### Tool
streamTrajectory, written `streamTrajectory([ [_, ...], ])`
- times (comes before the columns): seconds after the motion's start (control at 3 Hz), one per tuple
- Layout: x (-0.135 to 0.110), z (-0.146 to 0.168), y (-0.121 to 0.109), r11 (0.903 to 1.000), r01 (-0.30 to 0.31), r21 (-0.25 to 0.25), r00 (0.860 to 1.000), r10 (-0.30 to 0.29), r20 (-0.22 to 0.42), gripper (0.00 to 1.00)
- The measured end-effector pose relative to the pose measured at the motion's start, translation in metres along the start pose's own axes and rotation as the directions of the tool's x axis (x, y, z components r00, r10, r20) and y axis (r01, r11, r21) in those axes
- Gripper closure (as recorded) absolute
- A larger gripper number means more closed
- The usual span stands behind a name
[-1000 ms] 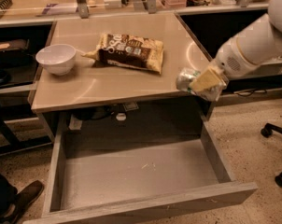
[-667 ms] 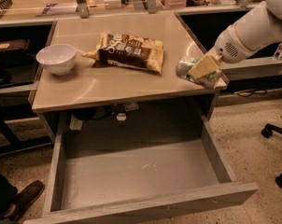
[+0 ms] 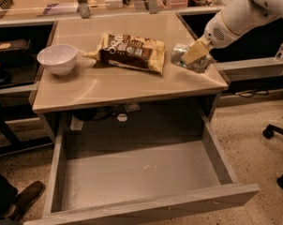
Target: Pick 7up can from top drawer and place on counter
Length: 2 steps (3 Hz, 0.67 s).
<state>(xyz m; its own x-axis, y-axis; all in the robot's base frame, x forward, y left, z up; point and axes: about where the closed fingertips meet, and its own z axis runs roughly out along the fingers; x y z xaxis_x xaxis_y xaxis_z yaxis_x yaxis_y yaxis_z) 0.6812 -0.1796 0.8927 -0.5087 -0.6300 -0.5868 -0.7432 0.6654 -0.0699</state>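
The 7up can (image 3: 181,54), silvery with green marks, is held tilted in my gripper (image 3: 194,56) just above the right side of the beige counter (image 3: 108,83). The gripper's cream fingers are shut on the can, and the white arm reaches in from the upper right. The top drawer (image 3: 141,172) stands pulled open below the counter, and its grey wood-grain tray is empty.
A brown-and-cream chip bag (image 3: 130,52) lies at the counter's middle, just left of the can. A white bowl (image 3: 58,58) sits at the counter's left. Dark side shelves flank the counter. A chair base (image 3: 277,139) stands at the right, a shoe (image 3: 19,198) at lower left.
My gripper has carried the can back and to the left, from beside the counter's right edge to above its right side.
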Motion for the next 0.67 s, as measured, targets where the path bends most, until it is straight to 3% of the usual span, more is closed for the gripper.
streamTrajectory([
  [0.67, -0.016, 0.033, -0.039, 0.9994, -0.023, 0.027, 0.999, 0.024, -0.026, 1.0],
])
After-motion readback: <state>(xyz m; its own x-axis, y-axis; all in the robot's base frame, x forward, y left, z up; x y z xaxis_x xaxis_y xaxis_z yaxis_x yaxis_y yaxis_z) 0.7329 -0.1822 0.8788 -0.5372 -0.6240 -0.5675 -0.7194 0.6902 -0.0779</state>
